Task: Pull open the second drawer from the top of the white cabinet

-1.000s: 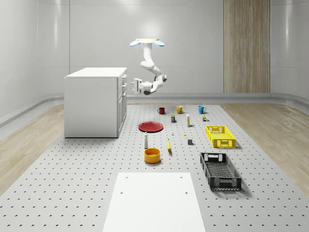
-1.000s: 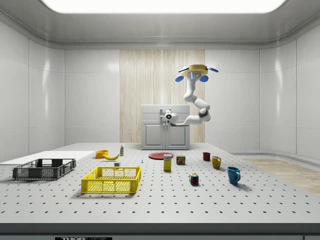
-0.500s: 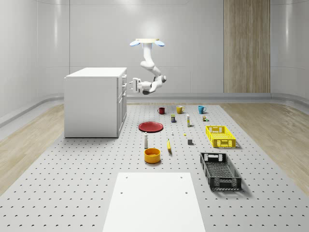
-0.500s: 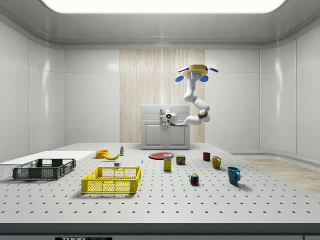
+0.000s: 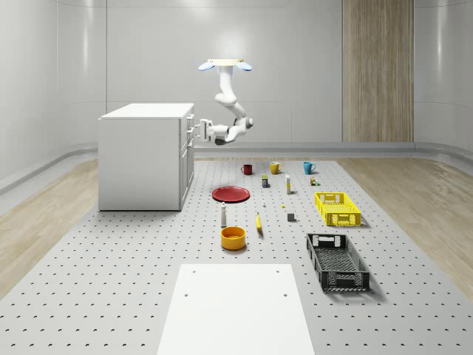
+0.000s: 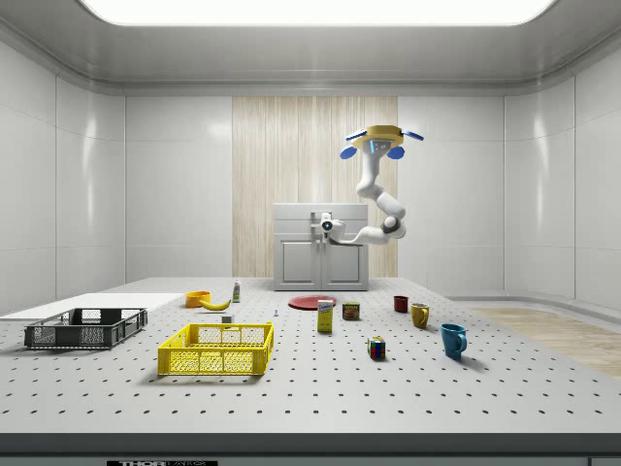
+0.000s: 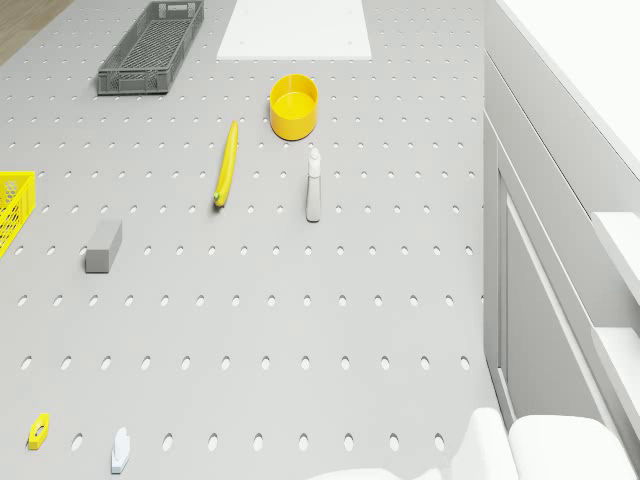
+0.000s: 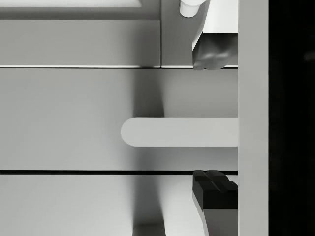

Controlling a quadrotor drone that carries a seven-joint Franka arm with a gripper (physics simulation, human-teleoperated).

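Note:
The white cabinet (image 5: 144,155) stands at the whole-scene view's left, its drawers facing right. The drone (image 5: 225,65) hovers high beside it, over the mat, with the arm bent down toward the drawer fronts. My gripper (image 5: 196,131) is at the upper drawers, seen against the cabinet front in the side view (image 6: 319,224). In the wrist view a drawer front (image 8: 74,118) is very close. Its white bar handle (image 8: 179,132) lies between my two fingertips (image 8: 211,54), which stand apart on either side without touching it. The gripper (image 8: 211,120) is open.
On the mat to the cabinet's right lie a red plate (image 5: 230,194), a bottle (image 5: 223,214), a banana (image 5: 259,222) and a yellow bowl (image 5: 233,237). Farther right are a yellow crate (image 5: 337,208) and a black crate (image 5: 337,261). Mugs (image 5: 275,168) stand behind.
The gripper has moved toward the cabinet front, closing the gap to the drawer handles. The drone has held its place overhead.

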